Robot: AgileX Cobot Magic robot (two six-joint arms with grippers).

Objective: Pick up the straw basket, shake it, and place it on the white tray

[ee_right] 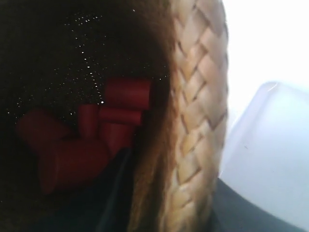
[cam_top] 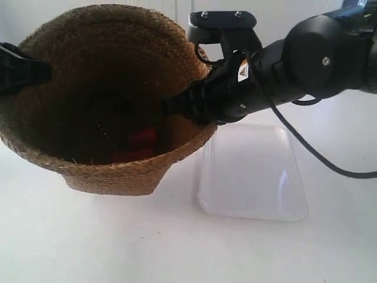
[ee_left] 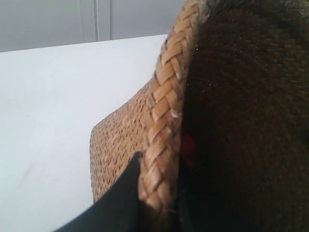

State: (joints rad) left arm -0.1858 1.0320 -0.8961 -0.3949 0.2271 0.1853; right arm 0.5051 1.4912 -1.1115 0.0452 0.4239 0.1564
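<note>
The straw basket (cam_top: 112,177) is tipped with its mouth toward the exterior camera, left of the white tray (cam_top: 253,177). Its base is close to the table; whether it touches I cannot tell. My left gripper (cam_top: 32,71) (ee_left: 159,193) is shut on the braided rim (ee_left: 166,96), at the exterior view's left, with one dark finger (ee_left: 123,193) on the outer wall. My right gripper (cam_top: 177,106) (ee_right: 188,203) is shut on the opposite rim (ee_right: 200,96), the side nearer the tray (ee_right: 270,145). Red pieces (ee_right: 120,104) (cam_top: 141,138) lie inside the basket.
The white table (cam_top: 177,247) spreads in front of the basket and the tray. A black cable (cam_top: 318,153) hangs from the right arm above the tray's far right part. A pale wall (ee_left: 48,19) stands behind the table.
</note>
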